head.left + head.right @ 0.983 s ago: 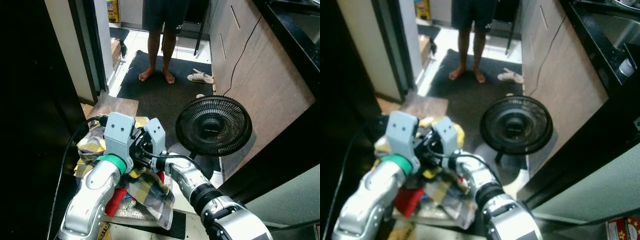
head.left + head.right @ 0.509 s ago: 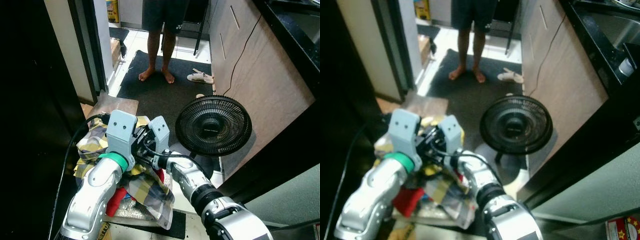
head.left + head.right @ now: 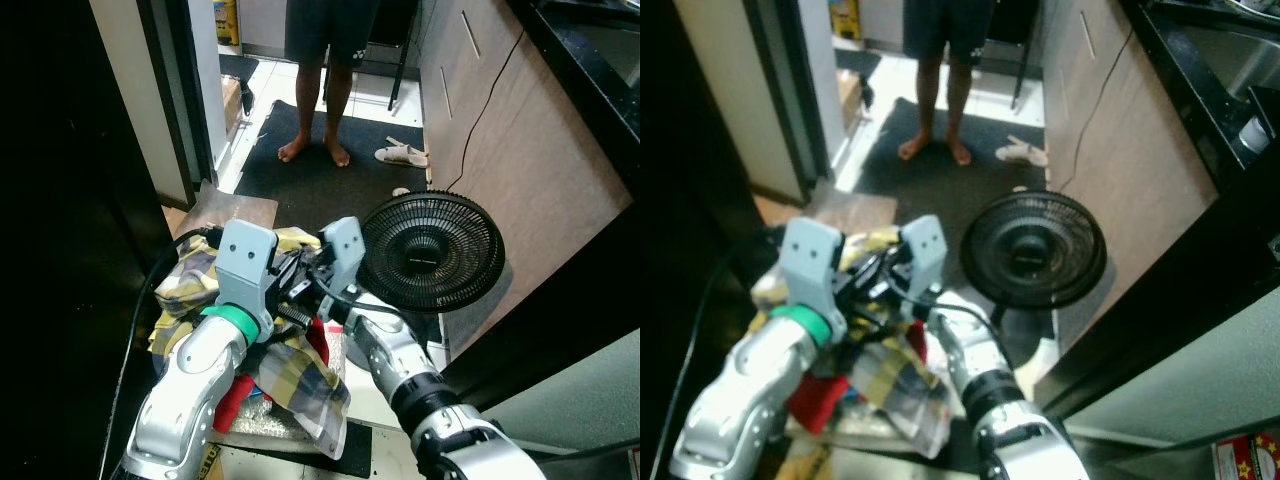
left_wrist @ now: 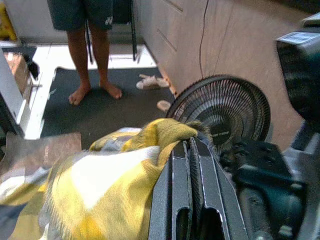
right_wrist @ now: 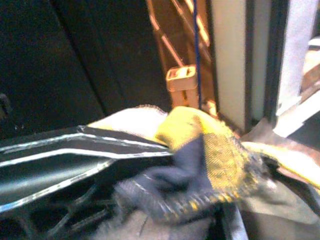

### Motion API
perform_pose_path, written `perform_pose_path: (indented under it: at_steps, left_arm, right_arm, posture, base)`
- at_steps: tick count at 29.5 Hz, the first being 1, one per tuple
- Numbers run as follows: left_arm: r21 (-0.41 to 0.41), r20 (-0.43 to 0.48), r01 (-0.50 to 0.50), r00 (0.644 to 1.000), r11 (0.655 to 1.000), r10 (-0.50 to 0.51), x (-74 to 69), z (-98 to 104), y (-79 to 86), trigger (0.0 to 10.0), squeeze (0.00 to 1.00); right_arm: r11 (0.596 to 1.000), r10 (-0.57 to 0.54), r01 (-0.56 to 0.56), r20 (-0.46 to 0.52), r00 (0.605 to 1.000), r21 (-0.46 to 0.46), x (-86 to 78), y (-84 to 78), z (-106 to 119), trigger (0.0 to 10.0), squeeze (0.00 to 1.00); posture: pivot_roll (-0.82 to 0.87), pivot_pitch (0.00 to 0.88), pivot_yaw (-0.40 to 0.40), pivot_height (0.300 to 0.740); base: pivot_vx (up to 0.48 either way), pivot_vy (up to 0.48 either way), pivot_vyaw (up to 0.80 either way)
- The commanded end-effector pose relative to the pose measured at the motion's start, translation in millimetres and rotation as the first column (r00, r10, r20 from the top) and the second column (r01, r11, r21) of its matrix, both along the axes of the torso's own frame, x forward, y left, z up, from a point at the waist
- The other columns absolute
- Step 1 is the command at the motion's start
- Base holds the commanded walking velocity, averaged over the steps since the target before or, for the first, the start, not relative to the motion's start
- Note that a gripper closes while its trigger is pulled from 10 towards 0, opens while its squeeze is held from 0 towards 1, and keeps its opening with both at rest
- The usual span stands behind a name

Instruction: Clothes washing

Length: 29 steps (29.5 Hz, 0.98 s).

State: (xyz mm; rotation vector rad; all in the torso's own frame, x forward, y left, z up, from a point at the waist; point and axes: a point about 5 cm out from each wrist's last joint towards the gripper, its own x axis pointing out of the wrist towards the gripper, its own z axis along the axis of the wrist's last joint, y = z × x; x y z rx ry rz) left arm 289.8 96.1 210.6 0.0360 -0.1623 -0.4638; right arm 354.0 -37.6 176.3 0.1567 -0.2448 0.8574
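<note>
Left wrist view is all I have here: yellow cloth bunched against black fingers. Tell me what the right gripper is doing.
Observer: The right gripper is at the same yellow plaid cloth, its fingers clamped on a fold.
Operator: Report what lies under the cloth.
Observer: A pile with a red garment, on a low surface beside a dark panel.
Operator: Confirm the left gripper's grip.
Observer: The left gripper is shut, with the cloth pinched beside its fingers.
</note>
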Motion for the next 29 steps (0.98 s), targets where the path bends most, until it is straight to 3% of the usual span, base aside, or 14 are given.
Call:
perform_pose_path:
  at_steps: [1, 3, 6, 10, 13, 15, 16, 18, 21, 23, 24, 26, 28, 29]
  left_arm:
    - [0.009, -0.056, -0.007, 0.998, 1.0, 0.008, -1.4, -12, 2.0, 10.0, 0.0]
    - [0.009, -0.058, 0.003, 0.998, 1.0, -0.003, -2.4, -13, 0.7, 10.0, 1.0]
    - [0.01, -0.059, 0.01, 0.998, 1.0, -0.01, -2.8, -14, -0.2, 10.0, 1.0]
    - [0.012, -0.059, 0.032, 0.998, 0.999, -0.031, -4.1, -15, -2.1, 10.0, 1.0]
    - [0.017, -0.06, 0.05, 0.997, 0.999, -0.049, -4.4, -16, -2.8, 10.0, 1.0]
    - [0.017, -0.06, 0.05, 0.997, 0.999, -0.049, -4.4, -16, -2.8, 10.0, 1.0]
    - [0.02, -0.064, 0.057, 0.996, 0.998, -0.055, -5.4, -17, -2.8, 10.0, 1.0]
    - [0.021, -0.065, 0.059, 0.996, 0.998, -0.057, -6.5, -18, -2.4, 10.0, 1.0]
    - [0.021, -0.065, 0.059, 0.996, 0.998, -0.057, -6.5, -18, -2.4, 10.0, 1.0]
    - [0.013, -0.052, 0.061, 0.997, 0.998, -0.06, -8.4, -13, -0.6, 10.0, 1.0]
    - [-0.003, -0.018, 0.058, 0.998, 0.998, -0.058, -8.7, -1, 0.9, 10.0, 0.0]
    - [-0.023, 0.015, 0.054, 0.998, 0.998, -0.054, -8.6, 10, 2.4, 10.0, 0.0]
    - [-0.023, 0.015, 0.054, 0.998, 0.998, -0.054, -8.6, 10, 2.4, 10.0, 0.0]
    - [-0.039, 0.05, 0.05, 0.998, 0.998, -0.048, -7.7, 21, 3.9, 10.0, 0.0]
  right_arm:
    - [0.999, -0.014, 0.012, 0.049, 0.999, 0.04, -1.5, -6.2, 12, 10.0, 0.0]
    - [0.999, -0.028, 0.025, 0.058, 0.998, 0.046, -3.1, -10.6, 14, 10.0, 0.0]
    - [0.998, -0.038, 0.035, 0.063, 0.997, 0.046, -3.7, -13.4, 15, 10.0, 0.0]
    - [0.992, -0.117, 0.112, 0.08, 0.99, 0.065, -4.4, -32.4, 19, 10.0, 0.0]
    - [0.967, -0.229, 0.215, 0.103, 0.968, 0.134, -5.5, -62.5, 36, 10.0, 0.0]
    - [0.967, -0.229, 0.215, 0.103, 0.968, 0.134, -5.5, -62.5, 36, 10.0, 0.0]
    - [0.946, -0.288, 0.265, 0.107, 0.952, 0.186, -7.2, -81.6, 47, 10.0, 0.0]
    - [0.923, -0.338, 0.309, 0.098, 0.936, 0.231, -9.6, -96.5, 55, 10.0, 0.0]
    - [0.923, -0.338, 0.309, 0.098, 0.936, 0.231, -9.6, -96.5, 55, 10.0, 0.0]
    - [0.869, -0.422, 0.383, 0.068, 0.904, 0.313, -12.8, -123.0, 65, 10.0, 0.0]
    - [0.839, -0.485, 0.437, 0.083, 0.87, 0.325, -18.2, -135.1, 71, 10.0, 0.0]
    - [0.811, -0.539, 0.481, 0.106, 0.835, 0.332, -23.7, -142.8, 78, 10.0, 0.0]
    - [0.811, -0.539, 0.481, 0.106, 0.835, 0.332, -23.7, -142.8, 78, 10.0, 0.0]
    - [0.783, -0.599, 0.53, 0.164, 0.784, 0.326, -30.0, -146.7, 88, 10.0, 0.0]
  posture:
    - [0.1, 0.165, -0.005, 0.74]
    - [0.09, 0.162, 0.002, 0.74]
    - [0.09, 0.161, 0.002, 0.74]
    - [0.08, 0.153, 0.01, 0.74]
    - [0.08, 0.147, 0.014, 0.74]
    - [0.08, 0.147, 0.014, 0.74]
    - [0.07, 0.141, 0.016, 0.74]
    - [0.07, 0.141, 0.016, 0.74]
    - [0.07, 0.141, 0.016, 0.74]
    - [0.06, 0.127, 0.018, 0.74]
    - [0.05, 0.117, 0.022, 0.74]
    - [0.05, 0.112, 0.025, 0.74]
    - [0.05, 0.112, 0.025, 0.74]
    - [0.04, 0.103, 0.032, 0.74]
  base:
    - [0.0, 0.0, 0.0]
    - [0.0, 0.0, 0.0]
    - [0.0, 0.0, 0.0]
    - [0.0, 0.0, 0.0]
    - [0.0, 0.0, 0.0]
    - [0.0, 0.0, 0.0]
    - [0.0, 0.0, 0.0]
    - [0.0, 0.0, 0.0]
    - [0.0, 0.0, 0.0]
    - [0.0, 0.0, 0.0]
    - [0.0, 0.0, 0.0]
    - [0.0, 0.0, 0.0]
    - [0.0, 0.0, 0.0]
    - [0.0, 0.0, 0.0]
